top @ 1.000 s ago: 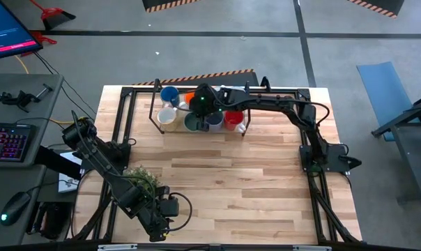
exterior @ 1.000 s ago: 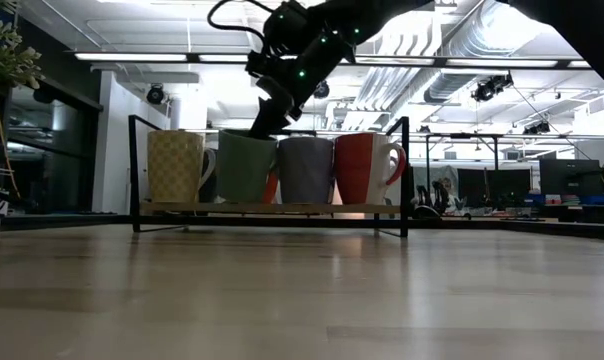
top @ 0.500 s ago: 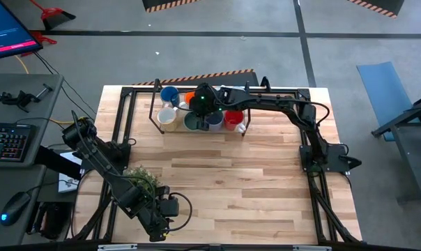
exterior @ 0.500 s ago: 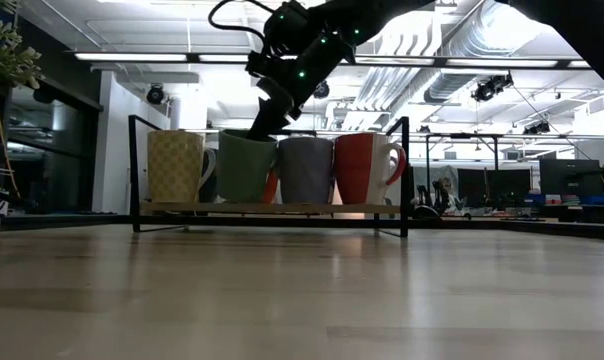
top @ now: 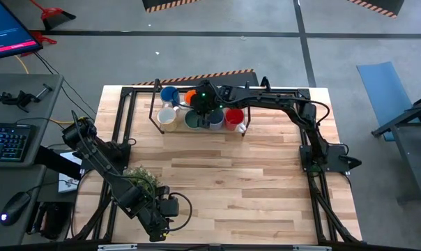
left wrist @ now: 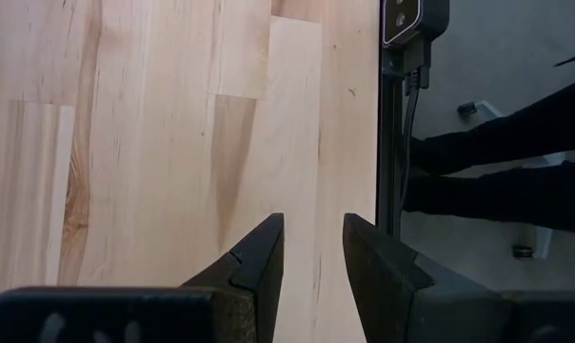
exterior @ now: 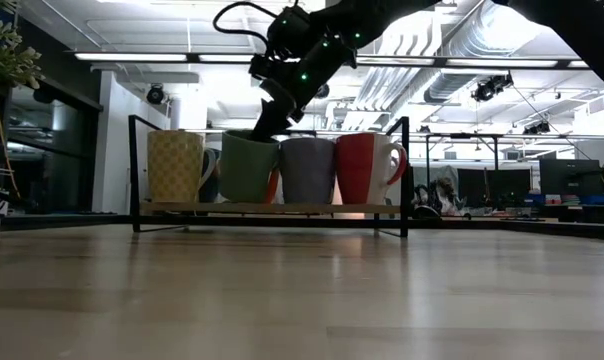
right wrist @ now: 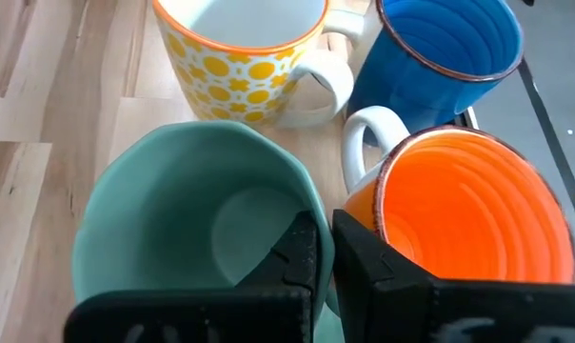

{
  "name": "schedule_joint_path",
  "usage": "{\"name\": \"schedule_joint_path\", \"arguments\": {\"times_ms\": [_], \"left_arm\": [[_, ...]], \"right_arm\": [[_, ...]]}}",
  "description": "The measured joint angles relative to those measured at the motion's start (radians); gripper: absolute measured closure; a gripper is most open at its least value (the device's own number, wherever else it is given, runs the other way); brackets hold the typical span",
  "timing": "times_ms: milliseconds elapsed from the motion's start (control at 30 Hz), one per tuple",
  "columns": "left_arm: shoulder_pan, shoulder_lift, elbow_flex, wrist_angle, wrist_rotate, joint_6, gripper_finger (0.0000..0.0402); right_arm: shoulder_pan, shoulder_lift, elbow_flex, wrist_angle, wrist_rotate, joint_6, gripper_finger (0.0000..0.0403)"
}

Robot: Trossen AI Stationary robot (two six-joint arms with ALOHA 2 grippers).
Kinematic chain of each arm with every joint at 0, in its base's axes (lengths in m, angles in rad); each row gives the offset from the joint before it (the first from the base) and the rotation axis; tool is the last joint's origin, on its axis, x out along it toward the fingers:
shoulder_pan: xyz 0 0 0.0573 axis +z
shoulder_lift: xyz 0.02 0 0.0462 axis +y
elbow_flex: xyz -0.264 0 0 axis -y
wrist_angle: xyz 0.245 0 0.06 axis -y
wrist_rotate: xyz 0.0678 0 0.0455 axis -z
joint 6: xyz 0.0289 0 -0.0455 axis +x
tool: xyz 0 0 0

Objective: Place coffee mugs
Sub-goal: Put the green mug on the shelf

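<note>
Several mugs stand upright on a low rack's wooden shelf [exterior: 182,209] at the table's far side. The front row holds a yellow-dotted cream mug [exterior: 176,167], a green mug [exterior: 246,168], a slate mug [exterior: 307,170] and a red mug [exterior: 361,168]. A blue mug [right wrist: 440,48] and an orange mug [right wrist: 468,219] stand behind them. My right gripper [right wrist: 324,257] reaches down to the green mug [right wrist: 173,238], shut on its wall. My left gripper [left wrist: 311,250] hangs open over bare wood near the table's near edge [top: 170,209]. My right gripper pinches the green mug's wall at the rim [right wrist: 311,211] on the side toward the orange mug. One finger [right wrist: 302,252] is inside the mug and the other [right wrist: 364,257] outside. The fingers slant down from above. The mug stands upright with its base on the rack shelf.
The rack has a black metal frame [exterior: 132,170] with posts at both ends. A leafy potted plant [top: 142,178] stands by the left arm at the near left. The orange mug's white handle [right wrist: 368,129] sits close to the gripped rim. Open wood lies between rack and near edge.
My right wrist has shifted slightly toward the table's right and far side above the rack, uncovering more of the orange mug in the high view. The green mug has stayed on the shelf.
</note>
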Motion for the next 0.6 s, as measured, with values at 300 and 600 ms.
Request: {"name": "schedule_joint_path", "arguments": {"times_ms": [300, 600], "left_arm": [[0.000, 0.000, 0.000, -0.004, 0.000, 0.000, 0.0300], [0.000, 0.000, 0.000, -0.004, 0.000, 0.000, 0.0300]], "right_arm": [[0.000, 0.000, 0.000, 0.002, -0.013, -0.001, 0.0402], [0.000, 0.000, 0.000, 0.021, -0.016, -0.002, 0.0402]]}}
